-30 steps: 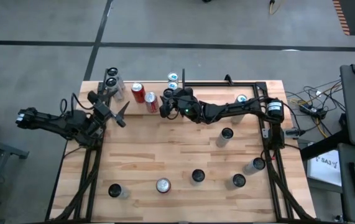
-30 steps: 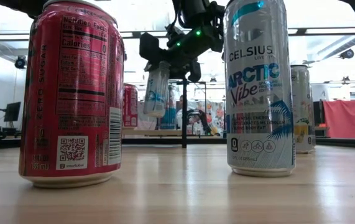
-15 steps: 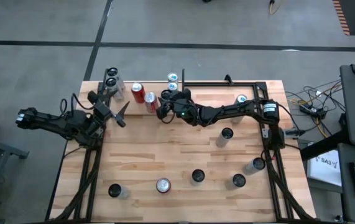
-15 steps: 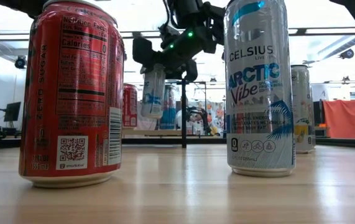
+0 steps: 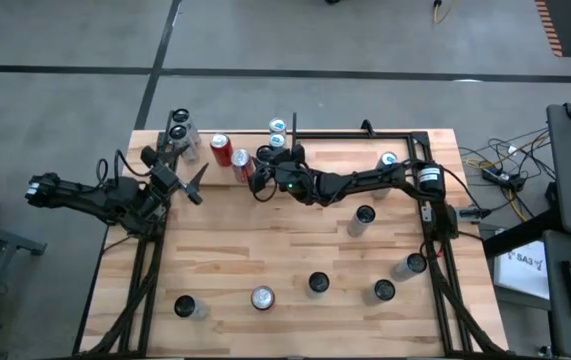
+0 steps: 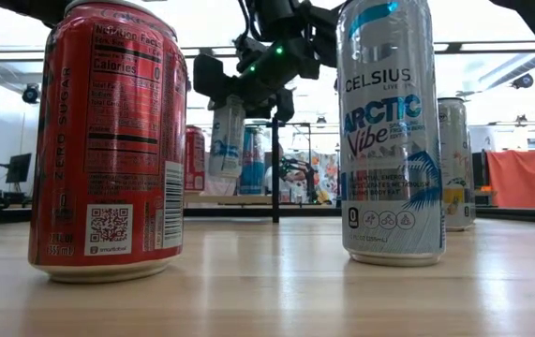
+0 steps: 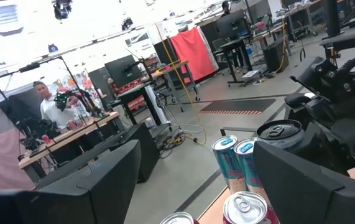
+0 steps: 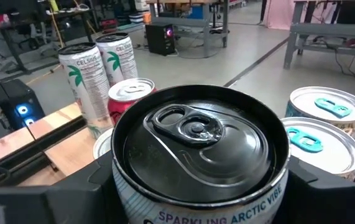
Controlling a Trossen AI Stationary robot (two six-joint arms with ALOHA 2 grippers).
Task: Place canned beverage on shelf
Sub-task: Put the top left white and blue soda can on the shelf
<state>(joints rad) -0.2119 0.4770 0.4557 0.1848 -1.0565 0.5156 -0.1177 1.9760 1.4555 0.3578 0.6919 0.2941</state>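
My right gripper [image 5: 262,168] reaches from the table's right to its far middle. It is shut on a white and blue can [image 6: 228,140] with a dark lid [image 8: 199,134]. The can hangs beside two red cans [image 5: 233,155] and two blue-topped cans [image 8: 326,124]. In the low view, cans stand on the pale shelf [image 6: 218,199], past a black upright rod [image 6: 276,168]. My left gripper [image 5: 193,183] waits open at the table's left edge with nothing between its fingers. My right gripper pinches the can's upper wall [image 8: 127,193], just under the rim, between its two fingers [image 8: 53,202], one on each side. The fingers come level from the table's right. The can is upright and lifted clear, its body [image 6: 227,159] hanging below the fingers.
Several loose cans stand on the near half of the table [image 5: 317,283], two of them close to the low camera [image 6: 108,140] [image 6: 389,131]. A bare black metal frame [image 5: 365,133] lies at the far right. Two more cans [image 5: 178,126] stand at the far left corner.
My right gripper has carried the can a little toward the table's left, closer to the red cans. The can, tilted a second ago, now hangs nearly upright.
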